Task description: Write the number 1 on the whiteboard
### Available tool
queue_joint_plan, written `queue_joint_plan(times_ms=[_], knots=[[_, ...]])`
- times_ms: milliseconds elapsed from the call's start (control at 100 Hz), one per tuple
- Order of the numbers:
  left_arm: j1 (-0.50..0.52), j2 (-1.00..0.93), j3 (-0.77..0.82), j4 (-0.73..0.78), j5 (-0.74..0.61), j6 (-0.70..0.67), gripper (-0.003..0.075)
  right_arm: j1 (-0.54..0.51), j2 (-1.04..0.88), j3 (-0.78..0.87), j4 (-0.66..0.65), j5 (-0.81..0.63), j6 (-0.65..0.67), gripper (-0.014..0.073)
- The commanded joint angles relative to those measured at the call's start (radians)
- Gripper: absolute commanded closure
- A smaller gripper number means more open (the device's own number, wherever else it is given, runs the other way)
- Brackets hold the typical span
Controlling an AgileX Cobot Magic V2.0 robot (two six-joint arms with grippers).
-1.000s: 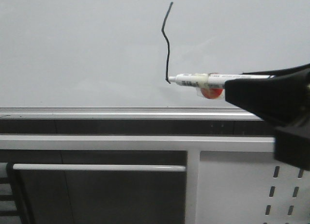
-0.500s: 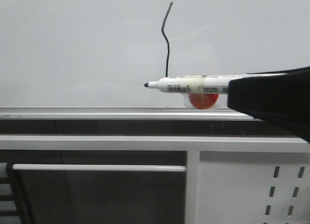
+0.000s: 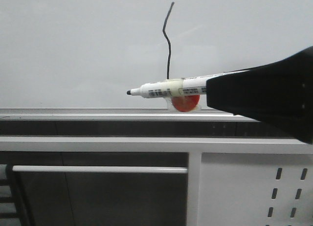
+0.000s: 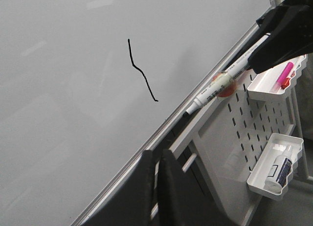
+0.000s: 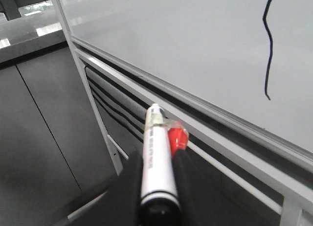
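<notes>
With the number 1 [image 3: 168, 42] drawn upper centre on the whiteboard [image 3: 73, 50], front view has the right gripper [image 3: 208, 91] clamping the marker [image 3: 161, 89] off the surface. Left wrist: left gripper [image 4: 155, 160] pinched, empty. Right wrist: retreat straight, avoiding smears.

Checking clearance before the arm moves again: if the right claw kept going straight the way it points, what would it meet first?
Nothing obvious. The right claw and its marker point along the whiteboard, not into it. In the right wrist view, dark cabinet panels lie ahead; depth is unclear.
</notes>
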State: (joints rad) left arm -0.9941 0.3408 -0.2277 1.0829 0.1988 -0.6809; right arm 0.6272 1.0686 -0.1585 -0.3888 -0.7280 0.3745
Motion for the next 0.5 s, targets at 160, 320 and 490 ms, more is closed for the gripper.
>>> queue_joint_plan(times_ms=[160,320,490], knots=[[-0.002,0.015,-0.037,0.012,-0.042,-0.005,0.0738,-0.003,-0.017,-0.030,0.000,-0.121,0.001,0.0644],[-0.002,0.015,-0.037,0.012,-0.042,-0.005,0.0738,-0.003,-0.017,-0.030,0.000,-0.127,0.001,0.0644],[-0.002,0.015,-0.037,0.012,-0.046,-0.005,0.0738,-0.003,-0.017,-0.030,0.000,-0.130,0.001,0.0644]])
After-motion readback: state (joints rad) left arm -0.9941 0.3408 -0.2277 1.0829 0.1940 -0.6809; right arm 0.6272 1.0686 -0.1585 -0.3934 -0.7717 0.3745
